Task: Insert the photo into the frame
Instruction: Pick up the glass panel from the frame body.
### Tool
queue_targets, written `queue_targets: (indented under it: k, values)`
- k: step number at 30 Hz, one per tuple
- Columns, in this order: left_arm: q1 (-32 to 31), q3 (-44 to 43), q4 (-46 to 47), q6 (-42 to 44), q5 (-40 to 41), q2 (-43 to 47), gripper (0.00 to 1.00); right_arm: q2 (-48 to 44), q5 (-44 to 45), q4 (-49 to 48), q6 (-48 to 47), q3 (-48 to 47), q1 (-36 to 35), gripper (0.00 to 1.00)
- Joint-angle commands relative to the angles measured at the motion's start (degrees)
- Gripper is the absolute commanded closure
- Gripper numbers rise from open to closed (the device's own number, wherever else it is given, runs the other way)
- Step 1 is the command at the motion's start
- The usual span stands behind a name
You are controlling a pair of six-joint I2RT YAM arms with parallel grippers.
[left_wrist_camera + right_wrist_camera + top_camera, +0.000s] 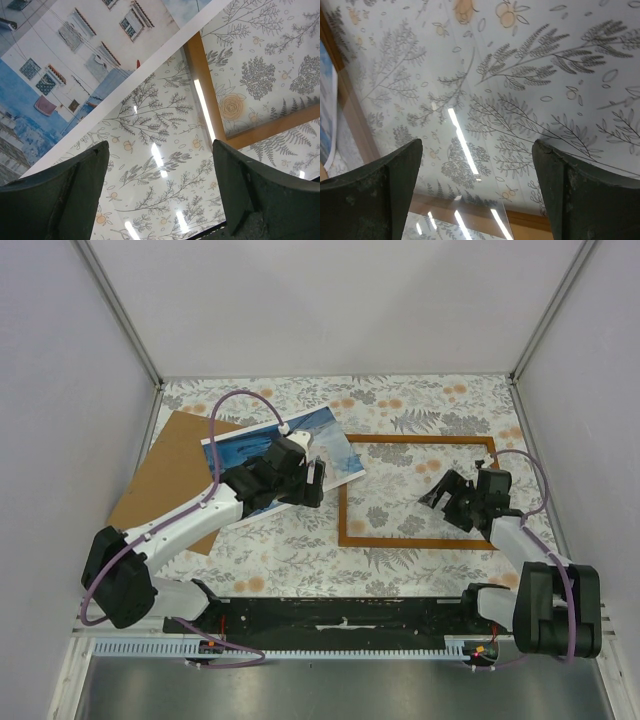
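Blue-and-white paper photo (338, 447) just beyond my left claw (316, 478), long axis slanting, near corner overlapping orange-brown wooden frame (420, 440). Left arm nearer. Left claw and right claw (441, 496) both spread wide, empty.

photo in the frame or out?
Out. The photo lies tilted left of the frame, one corner overlapping its left rail; inside the frame only tablecloth shows.

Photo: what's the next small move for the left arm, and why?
Probably lower the left gripper onto the photo's near edge and pinch it. The photo lies face up, partly on the board, with only a corner over the frame's left rail. The gripper hovers open and empty right beside that edge.
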State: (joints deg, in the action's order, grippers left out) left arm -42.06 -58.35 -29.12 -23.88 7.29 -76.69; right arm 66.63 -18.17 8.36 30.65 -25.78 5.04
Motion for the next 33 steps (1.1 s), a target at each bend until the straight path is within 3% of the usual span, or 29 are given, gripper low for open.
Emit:
queue_targets:
  k: [1,10,19,28,33]
  values:
    - [0.32,-0.98,0.03,2.17,-0.96,-0.48,0.11,2.27,-5.11,-6.16,0.20,-0.32,0.15,0.02]
    - [0.40,-1.42,-0.06,2.43,-1.22,-0.40,0.11,10.97,-13.19,-7.04,-0.51,-2.87,0.06,0.02]
    - [0.40,-1.86,-0.14,2.17,-1.75,-0.75,0.11,13.70,-17.85,-4.05,-2.27,-5.07,0.06,0.03]
    - [0.40,-3.00,-0.41,1.82,-4.12,-1.98,0.11,12.65,-25.76,-7.39,-1.04,-5.25,0.06,0.22]
    - [0.40,-3.88,0.20,3.75,-10.43,-1.98,0.11,10.10,-28.93,-9.57,0.81,-5.25,0.06,0.39]
